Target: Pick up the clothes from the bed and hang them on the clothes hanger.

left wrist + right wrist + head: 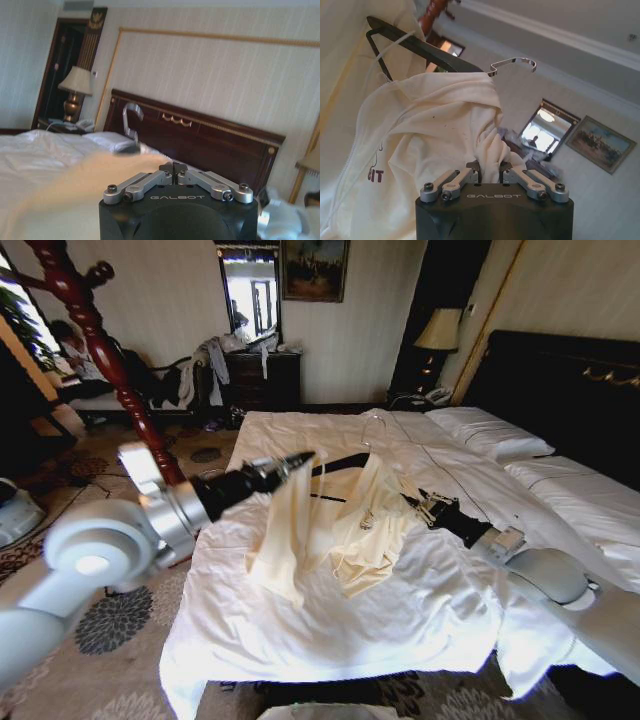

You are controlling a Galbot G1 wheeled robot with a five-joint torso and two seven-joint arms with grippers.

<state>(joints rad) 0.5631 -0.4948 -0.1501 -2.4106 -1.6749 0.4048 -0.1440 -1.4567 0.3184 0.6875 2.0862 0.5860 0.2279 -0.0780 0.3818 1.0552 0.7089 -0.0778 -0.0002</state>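
The cream shirt [365,530] hangs lifted above the white bed [300,640], stretched between my two grippers. My left gripper [305,460] is shut on one upper edge of it, and a long fold drops down from there. Reaching in from the right, my right gripper [415,502] is shut on bunched fabric [487,145]. The black hanger [345,462] sits partly inside the shirt. Its bar [420,47] and silver hook [515,62] stick out above the cloth. In the left wrist view my gripper [174,171] has its fingers together, with the cream cloth [75,185] and the hook [131,120] just beyond.
A red-brown wooden coat stand [100,340] rises at the left, behind my left arm. A dresser with a mirror [262,375] stands at the far wall. The dark headboard [560,390] and pillows [490,435] are at the right. Patterned carpet [110,625] lies left of the bed.
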